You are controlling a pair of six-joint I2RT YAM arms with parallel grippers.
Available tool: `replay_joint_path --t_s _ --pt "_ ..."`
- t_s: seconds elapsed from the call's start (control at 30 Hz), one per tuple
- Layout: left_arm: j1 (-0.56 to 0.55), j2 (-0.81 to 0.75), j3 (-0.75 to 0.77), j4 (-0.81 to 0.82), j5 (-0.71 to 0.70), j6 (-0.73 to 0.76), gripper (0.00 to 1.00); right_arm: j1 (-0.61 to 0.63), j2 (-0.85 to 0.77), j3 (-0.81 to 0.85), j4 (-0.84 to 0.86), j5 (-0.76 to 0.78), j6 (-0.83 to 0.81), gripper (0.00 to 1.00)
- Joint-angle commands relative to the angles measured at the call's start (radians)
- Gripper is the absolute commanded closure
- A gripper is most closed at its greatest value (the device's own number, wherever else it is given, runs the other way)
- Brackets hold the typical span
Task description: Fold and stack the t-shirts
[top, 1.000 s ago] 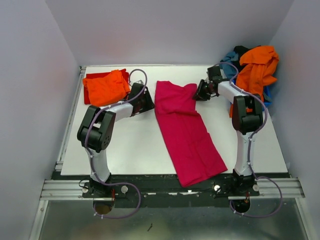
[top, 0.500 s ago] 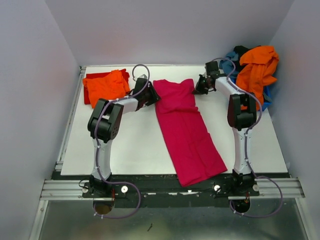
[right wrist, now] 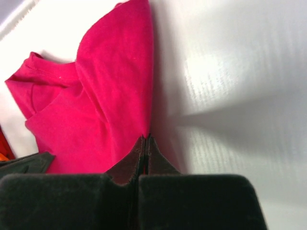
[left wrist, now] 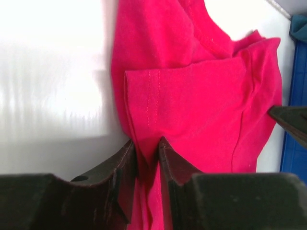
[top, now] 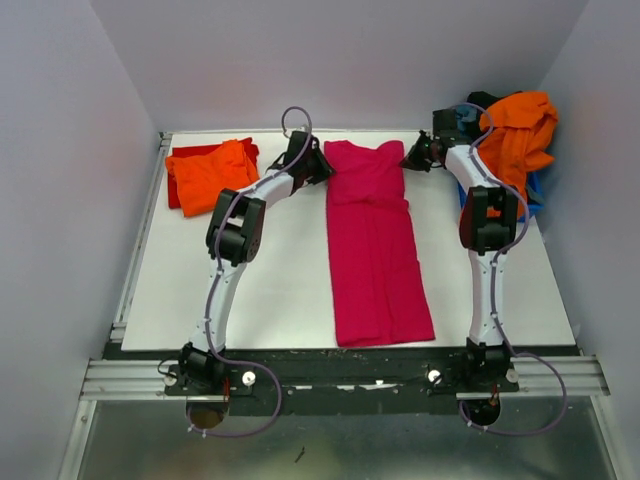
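Observation:
A magenta-pink t-shirt [top: 375, 240], folded into a long strip, lies straight down the middle of the white table [top: 270, 270]. My left gripper [top: 318, 165] is at its far left corner. In the left wrist view the jaws [left wrist: 147, 143] are partly open around a bunched fold of the pink cloth [left wrist: 192, 96]. My right gripper [top: 410, 160] is at the far right corner. In the right wrist view its jaws [right wrist: 145, 138] are pressed together on the very edge of the cloth [right wrist: 105, 96], a thin red sliver showing between them.
A folded orange t-shirt [top: 212, 172] lies on a red one [top: 177, 192] at the back left. At the back right, orange [top: 515, 135], teal-blue [top: 462, 112] and black [top: 485, 98] t-shirts are heaped over a blue bin [top: 537, 190]. Grey walls stand close on three sides.
Both arms reached farther back, dragging the pink t-shirt's far end with them. The strip went from slanted to straight. The right jaws closed, and the left jaws narrowed.

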Motion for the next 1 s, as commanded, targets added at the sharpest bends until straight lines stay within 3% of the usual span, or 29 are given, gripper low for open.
replay_joint_path --t_s 0.0,0.1,0.2,0.23,0.27,0.33,0.4,0.53,0.63,0.8,0.97 --pt "0.010 0.163 0.289 -0.223 0.010 0.035 0.70 -0.030 0.042 0.056 0.063 -0.043 0.064 0.99" --pt "0.012 0.243 0.437 -0.274 0.023 0.032 0.70 -0.042 0.097 0.143 0.050 -0.084 0.069 0.95" --pt "0.018 0.255 0.465 -0.302 0.036 0.034 0.42 -0.050 0.111 0.182 0.023 -0.086 0.080 0.44" --pt "0.019 0.231 0.427 -0.297 0.027 0.040 0.34 -0.052 0.096 0.165 0.020 -0.066 0.078 0.34" --pt "0.022 0.194 0.378 -0.283 0.010 0.046 0.25 -0.052 0.073 0.140 0.021 -0.049 0.075 0.32" --pt "0.030 0.119 0.266 -0.239 -0.008 0.064 0.09 -0.050 0.009 0.067 0.035 -0.031 0.060 0.31" --pt "0.038 0.042 0.180 -0.231 -0.029 0.090 0.07 -0.050 -0.063 -0.022 0.061 -0.027 0.044 0.32" --pt "0.032 -0.131 -0.027 -0.217 -0.057 0.167 0.07 -0.042 -0.250 -0.270 0.122 -0.035 0.018 0.34" --pt "0.016 -0.275 -0.220 -0.193 -0.086 0.192 0.07 -0.015 -0.460 -0.551 0.234 -0.032 0.030 0.33" --pt "-0.039 -0.545 -0.601 -0.124 -0.204 0.149 0.01 0.027 -0.749 -0.957 0.325 0.011 0.072 0.35" --pt "-0.114 -0.812 -0.952 -0.042 -0.229 0.103 0.13 0.050 -1.037 -1.312 0.302 0.040 0.054 0.42"
